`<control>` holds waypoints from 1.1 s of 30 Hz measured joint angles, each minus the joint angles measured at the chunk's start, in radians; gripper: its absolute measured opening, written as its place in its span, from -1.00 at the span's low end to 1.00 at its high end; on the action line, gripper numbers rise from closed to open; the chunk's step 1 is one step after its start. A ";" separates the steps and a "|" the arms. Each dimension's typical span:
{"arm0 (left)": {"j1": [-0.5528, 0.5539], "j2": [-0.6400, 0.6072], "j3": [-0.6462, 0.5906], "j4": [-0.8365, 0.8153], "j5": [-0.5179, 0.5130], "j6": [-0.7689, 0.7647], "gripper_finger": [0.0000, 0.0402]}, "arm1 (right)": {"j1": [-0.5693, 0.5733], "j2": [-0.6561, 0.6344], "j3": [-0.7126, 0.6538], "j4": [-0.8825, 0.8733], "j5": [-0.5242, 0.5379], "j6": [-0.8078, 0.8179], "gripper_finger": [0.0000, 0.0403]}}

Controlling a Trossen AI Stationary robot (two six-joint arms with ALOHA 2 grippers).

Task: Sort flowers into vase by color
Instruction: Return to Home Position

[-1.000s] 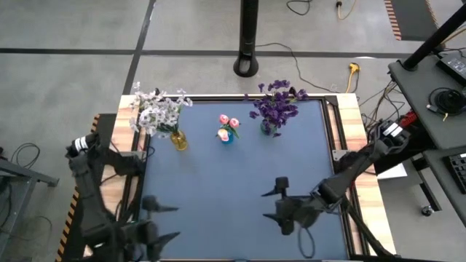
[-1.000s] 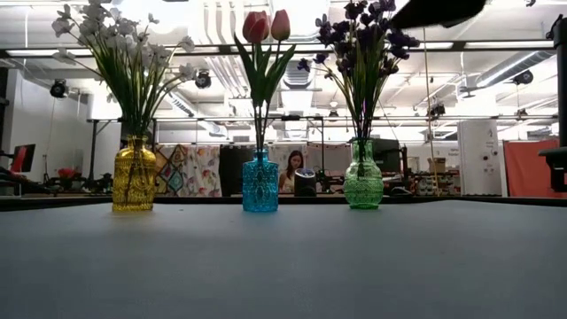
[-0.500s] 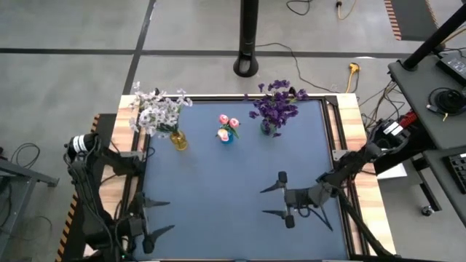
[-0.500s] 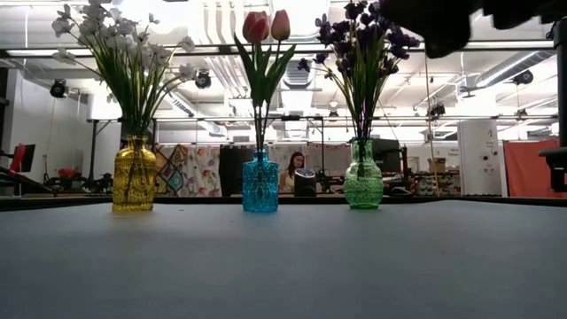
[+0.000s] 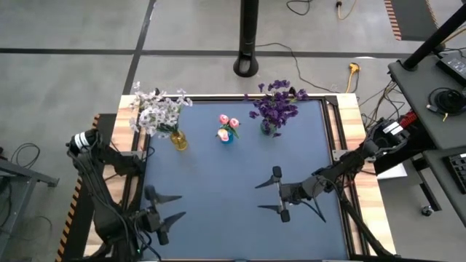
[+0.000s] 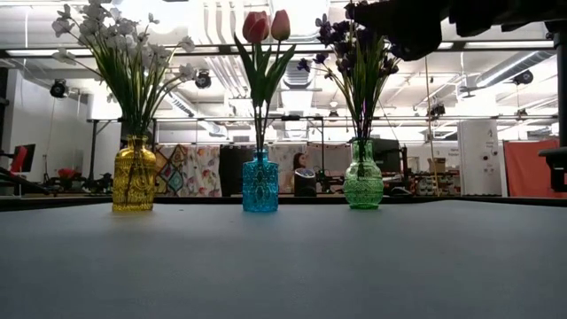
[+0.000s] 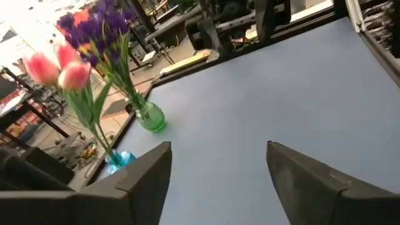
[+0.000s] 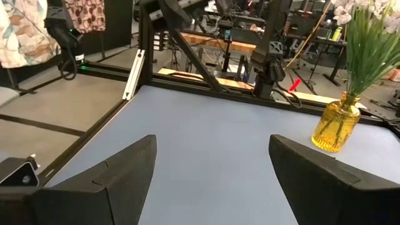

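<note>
No text, label, brand, number or sign is legible in any of the views.

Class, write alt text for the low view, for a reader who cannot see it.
Three vases stand in a row on the grey table, left to right: a yellow vase with white sprigs, a blue vase with pink tulips, a green vase with purple blooms. Part of the dark right arm hangs at the upper right; a workshop lies behind.
</note>
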 joint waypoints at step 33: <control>0.290 -0.240 -0.284 0.753 0.921 0.799 -1.00 | 0.021 -0.192 -0.007 -0.249 0.000 -0.041 0.50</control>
